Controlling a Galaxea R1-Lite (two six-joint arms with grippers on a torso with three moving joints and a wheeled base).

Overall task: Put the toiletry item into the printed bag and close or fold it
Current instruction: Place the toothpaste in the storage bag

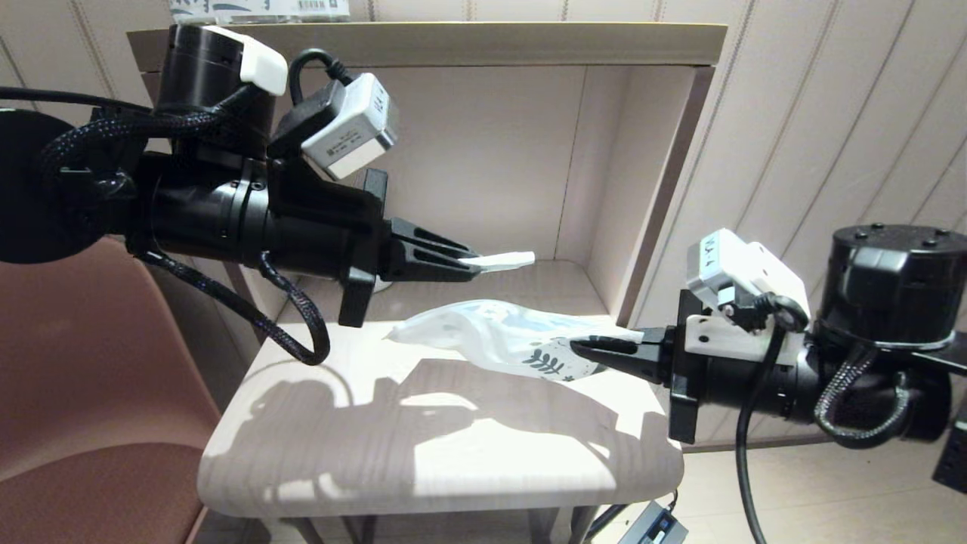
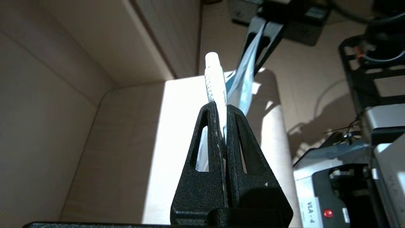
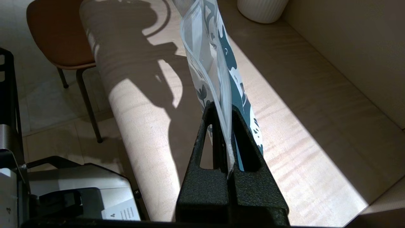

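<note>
Left gripper (image 1: 472,263): clamped on toiletry tube (image 1: 505,261), above tabletop's rear.
Right gripper (image 1: 585,349): pinching printed zip pouch (image 1: 498,336) near right edge.
Technique: judged, find the pouch mouth first, then feed tube tip-first.

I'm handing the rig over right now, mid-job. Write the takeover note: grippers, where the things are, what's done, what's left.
Left gripper: shut on the thin white capped tube, held in the air above the table.
Right gripper: shut on the leaf-printed end of the white plastic zip pouch, whose other end trails toward the table.
Done: both things picked up.
Left: put the tube into the pouch, then close or fold it.
White ribbed mug stands on the table.
</note>
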